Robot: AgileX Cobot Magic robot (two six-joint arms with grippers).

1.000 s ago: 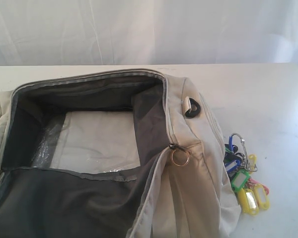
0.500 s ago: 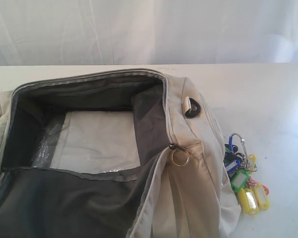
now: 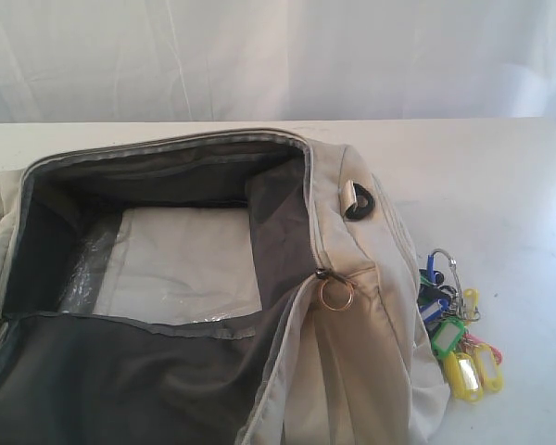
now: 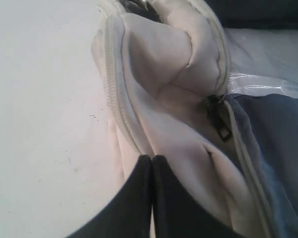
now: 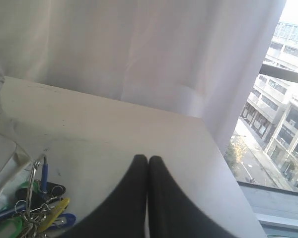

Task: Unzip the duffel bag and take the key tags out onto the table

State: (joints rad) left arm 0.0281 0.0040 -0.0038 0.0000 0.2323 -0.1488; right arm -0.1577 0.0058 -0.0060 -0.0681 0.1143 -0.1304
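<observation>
The cream duffel bag (image 3: pixel 361 362) lies unzipped on the white table (image 3: pixel 500 185), its dark lining and pale bottom panel showing. A metal ring pull (image 3: pixel 335 294) hangs at the zipper's end. The key tags (image 3: pixel 459 324) lie on the table just right of the bag, also seen as the key tags (image 5: pixel 35 208) in the right wrist view. Neither arm shows in the exterior view. My left gripper (image 4: pixel 152 157) is shut on a pinch of the bag's end fabric (image 4: pixel 159 64). My right gripper (image 5: pixel 147 158) is shut and empty above bare table, beside the tags.
A white curtain (image 3: pixel 278 56) hangs behind the table. The table's far edge (image 5: pixel 223 168) runs close to the right gripper, with a window and street beyond. A black D-ring (image 3: pixel 360 198) sits on the bag's right end.
</observation>
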